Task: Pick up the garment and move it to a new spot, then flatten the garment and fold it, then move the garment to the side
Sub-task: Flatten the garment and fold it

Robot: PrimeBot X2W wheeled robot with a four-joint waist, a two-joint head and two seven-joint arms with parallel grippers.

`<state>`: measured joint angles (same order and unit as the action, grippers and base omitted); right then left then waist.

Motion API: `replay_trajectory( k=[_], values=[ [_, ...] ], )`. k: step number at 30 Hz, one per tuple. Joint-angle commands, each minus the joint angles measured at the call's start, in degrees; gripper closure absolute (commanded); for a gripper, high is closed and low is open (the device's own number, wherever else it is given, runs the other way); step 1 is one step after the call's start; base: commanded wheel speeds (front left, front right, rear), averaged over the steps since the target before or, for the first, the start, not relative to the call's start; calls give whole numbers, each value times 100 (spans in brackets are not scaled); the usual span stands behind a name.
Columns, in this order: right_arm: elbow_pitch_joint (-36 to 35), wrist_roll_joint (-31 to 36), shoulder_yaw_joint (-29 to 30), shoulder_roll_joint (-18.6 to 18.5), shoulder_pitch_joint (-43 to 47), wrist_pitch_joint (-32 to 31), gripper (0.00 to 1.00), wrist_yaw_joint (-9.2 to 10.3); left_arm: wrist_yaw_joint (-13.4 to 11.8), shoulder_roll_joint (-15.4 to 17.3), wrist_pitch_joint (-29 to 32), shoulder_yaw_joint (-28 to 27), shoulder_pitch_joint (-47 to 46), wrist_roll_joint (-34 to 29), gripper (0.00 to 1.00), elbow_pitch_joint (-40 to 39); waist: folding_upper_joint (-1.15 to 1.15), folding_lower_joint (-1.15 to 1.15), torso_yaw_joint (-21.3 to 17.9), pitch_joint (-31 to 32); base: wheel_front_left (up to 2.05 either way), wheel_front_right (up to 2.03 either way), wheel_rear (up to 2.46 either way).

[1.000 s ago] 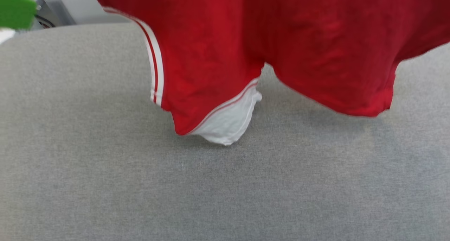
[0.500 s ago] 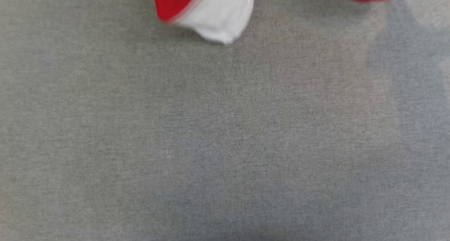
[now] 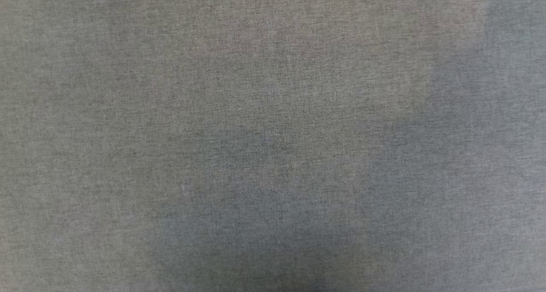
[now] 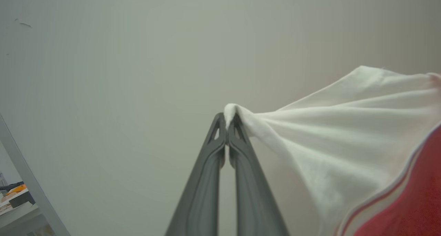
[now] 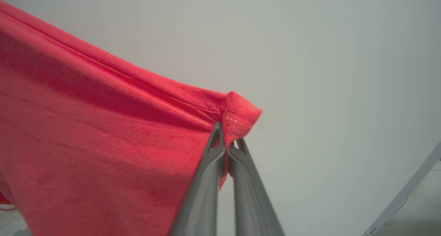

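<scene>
two grippers, both clamped tight on garment [image 5: 86,125]: my left gripper [image 4: 227,118] nips a white sleeve edge, my right gripper [image 5: 229,136] a red hem corner; cloth hangs raised before a pale wall [image 4: 137,57].

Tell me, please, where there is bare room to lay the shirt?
The grey surface lies bare all across the head view, marked only by soft shadows at lower middle and right. It is crowded aloft: the shirt hangs between the left gripper, shut on its white sleeve, and the right gripper, shut on a red corner.
</scene>
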<state>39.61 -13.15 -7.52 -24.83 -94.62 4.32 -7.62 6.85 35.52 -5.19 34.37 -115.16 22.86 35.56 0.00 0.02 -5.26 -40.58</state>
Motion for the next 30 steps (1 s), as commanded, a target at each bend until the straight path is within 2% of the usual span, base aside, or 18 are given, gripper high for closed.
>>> replay_trajectory(
  k=[1,8,16,21,30],
  values=[
    [128,0,20,57,-25,133,100,13,2,3,-147,37,-6,-26,100,131,0,-2,39,-86,0,0,0],
    [372,-146,-485,313,474,689,100,13,52,-283,-769,299,964,407,100,520,0,-2,193,-17,0,0,0],
    [389,-691,-923,615,1523,977,100,13,11,-464,-967,297,2700,820,100,158,0,-2,308,420,0,0,0],
    [247,-1003,-1239,635,2356,1033,100,13,-131,-512,-978,269,4023,916,100,-449,0,-2,401,866,0,0,0],
    [-35,-1826,-1830,366,3868,1029,100,13,-645,-403,-980,260,6529,1085,100,-1564,0,-2,621,1793,0,0,0]
  ],
)
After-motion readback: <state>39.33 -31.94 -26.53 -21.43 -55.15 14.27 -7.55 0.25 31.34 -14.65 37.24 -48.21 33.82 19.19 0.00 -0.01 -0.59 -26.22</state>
